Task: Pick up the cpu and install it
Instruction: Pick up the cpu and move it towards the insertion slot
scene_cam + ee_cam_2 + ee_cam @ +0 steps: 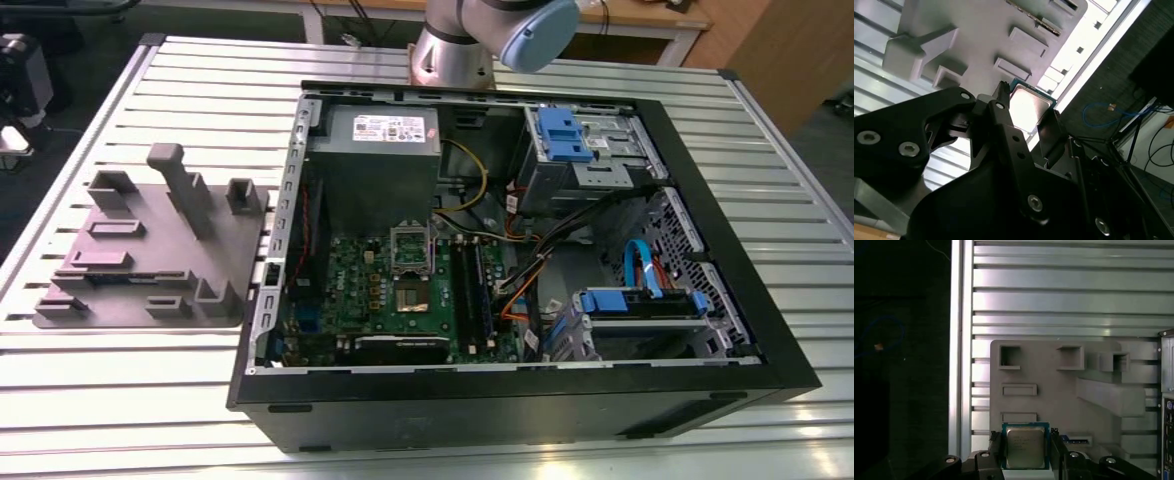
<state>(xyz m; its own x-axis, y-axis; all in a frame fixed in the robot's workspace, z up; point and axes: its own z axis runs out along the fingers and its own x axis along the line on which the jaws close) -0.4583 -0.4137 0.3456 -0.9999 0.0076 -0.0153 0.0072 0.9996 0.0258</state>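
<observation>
Quick tally: one cpu [1025, 447], one gripper [1027, 100], one grey fixture plate [134, 270] and one open PC case [534, 400], all on one slatted desk [200, 90]. Inside the case I count one green motherboard [350, 285], one grey power supply box [374, 165] and two blue drive brackets [561, 135] [638, 300].

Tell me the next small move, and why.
Likely carry the cpu across toward the case: the gripper holds it between its fingers over the grey plate, clear of the surface, and the motherboard socket looks empty.
</observation>
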